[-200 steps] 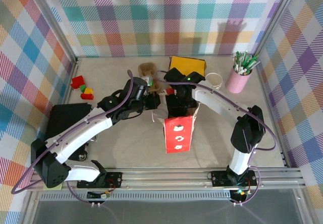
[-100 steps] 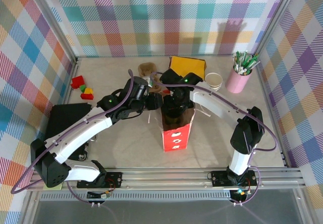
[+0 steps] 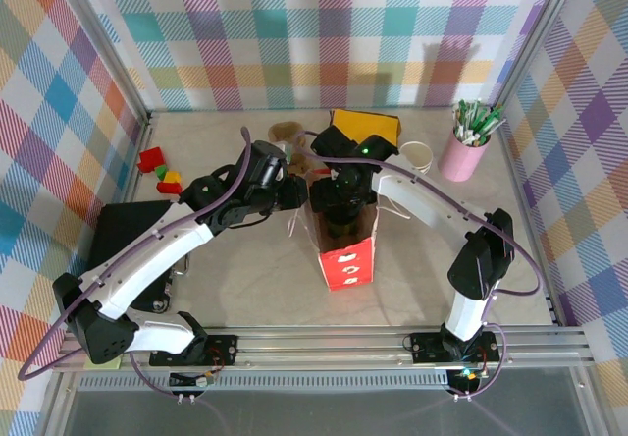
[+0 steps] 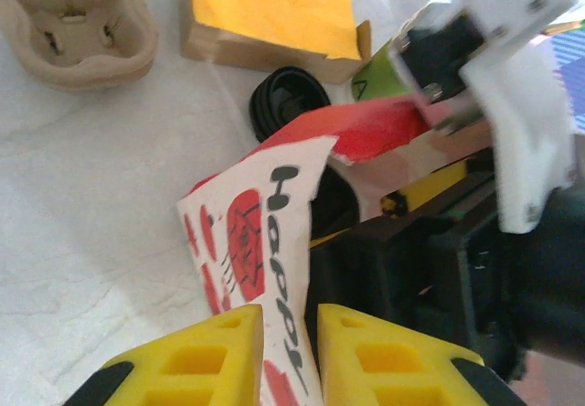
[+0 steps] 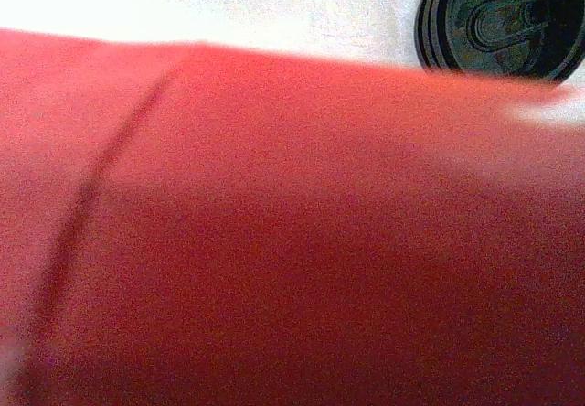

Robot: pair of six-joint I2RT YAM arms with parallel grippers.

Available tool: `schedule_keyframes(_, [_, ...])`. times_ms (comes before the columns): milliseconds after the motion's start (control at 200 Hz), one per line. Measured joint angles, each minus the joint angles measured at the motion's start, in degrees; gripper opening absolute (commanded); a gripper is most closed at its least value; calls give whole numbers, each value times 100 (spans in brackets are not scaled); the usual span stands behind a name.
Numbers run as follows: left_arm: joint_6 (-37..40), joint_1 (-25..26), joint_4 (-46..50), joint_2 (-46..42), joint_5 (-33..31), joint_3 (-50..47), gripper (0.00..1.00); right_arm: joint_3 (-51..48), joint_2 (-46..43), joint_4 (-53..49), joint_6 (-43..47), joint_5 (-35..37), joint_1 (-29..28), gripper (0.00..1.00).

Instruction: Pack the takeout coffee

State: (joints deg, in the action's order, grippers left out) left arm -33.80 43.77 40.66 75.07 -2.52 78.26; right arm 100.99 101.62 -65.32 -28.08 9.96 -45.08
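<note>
Bright even light, soft shadows; red bag (image 5: 274,241) blurred at right wrist.

The one word that can be read stands on the red-and-white paper bag (image 4: 274,232). In the left wrist view, black hand-drawn letters spell "Happy" down its white panel. The word's end slips between the yellow fingers (image 4: 206,365) of the left gripper (image 4: 290,356), but the last letter, a y, can still be read. Left of the letters are red drawn shapes with black scribbles, not legible as writing. In the top view the bag's near red face (image 3: 348,264) bears white marks too small to read.
</note>
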Motion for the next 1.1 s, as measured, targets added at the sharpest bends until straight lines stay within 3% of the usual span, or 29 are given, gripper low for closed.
schedule_keyframes(320, [0,2,127,46,-11,0,20,61,0,-52,-7,-46,0,88])
schedule_keyframes(810, [-153,4,192,46,11,304,8,59,-98,96,-114,-177,-76,84])
schedule_keyframes(1100, [-192,9,289,52,46,380,13,208,-109,50,-111,-72,-177,84])
